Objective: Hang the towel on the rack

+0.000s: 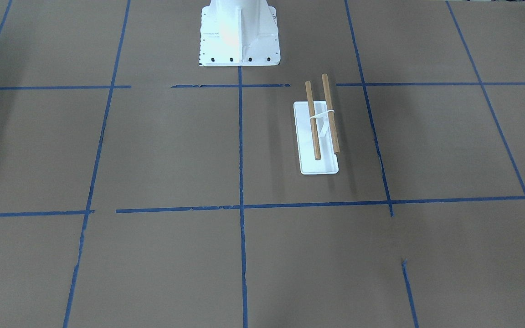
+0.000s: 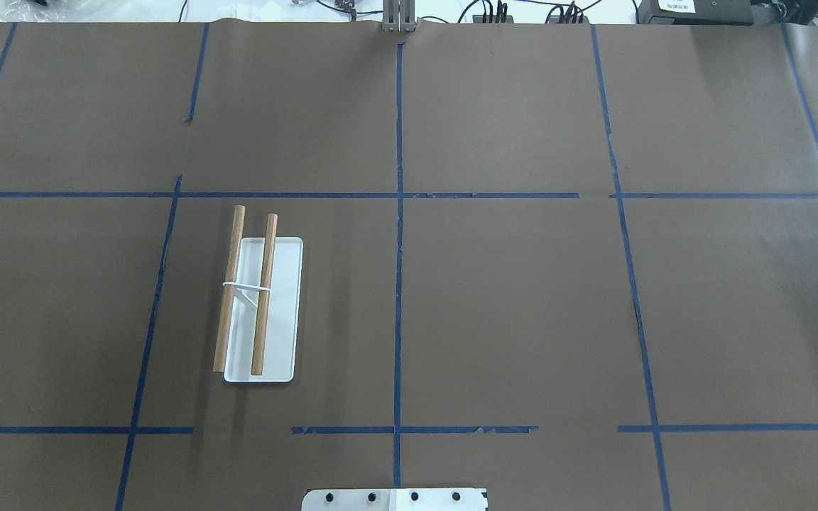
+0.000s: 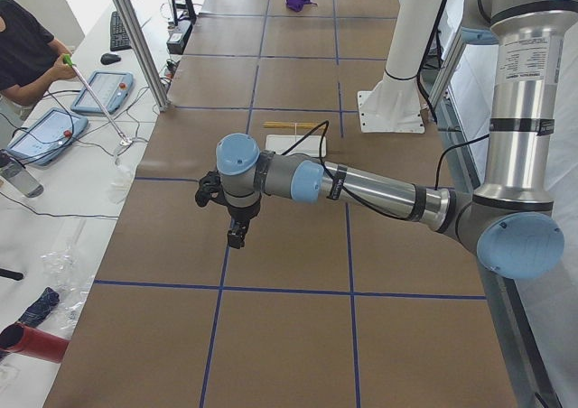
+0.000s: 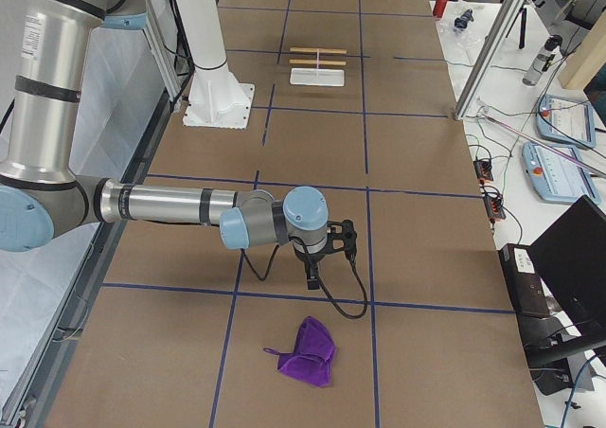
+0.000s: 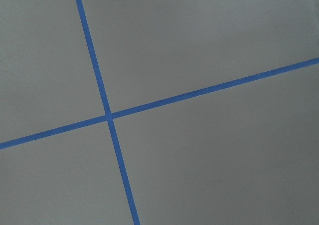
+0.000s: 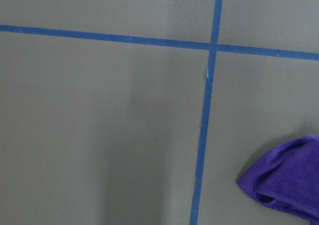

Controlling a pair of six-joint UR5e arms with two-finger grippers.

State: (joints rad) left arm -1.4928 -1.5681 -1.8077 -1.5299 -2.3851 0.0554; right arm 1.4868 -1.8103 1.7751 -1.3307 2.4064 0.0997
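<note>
Start at your robot's right end of the table [image 4: 426,210]. The towel [image 4: 305,352], purple and crumpled into a loose heap, lies flat on the brown paper with nothing touching it. Just beyond it the right gripper [image 4: 311,278] hangs between two crossings of blue tape, fingers pointing down and clear of the cloth. Its wrist camera catches only a corner of the towel and none of its own fingers, so you cannot tell whether that pincer is released or clenched.

Farther along stands the white pedestal [image 4: 220,101], and past that the rack [image 4: 317,76]. Its two wooden dowels [image 2: 265,294] are bare and lie parallel above the white base, in the robot's left half, well apart from the towel.

Farthest off, the left gripper [image 3: 236,238] hovers over bare paper, and its state cannot be told either.

By my reading you are at the very first step, with the towel not yet picked up. The next move calls for lowering the right gripper onto the heap and pinching an edge rather than the bulk, so the cloth hangs open. Then comes a long carry toward the rack, possibly with a hand-over to the left arm.
</note>
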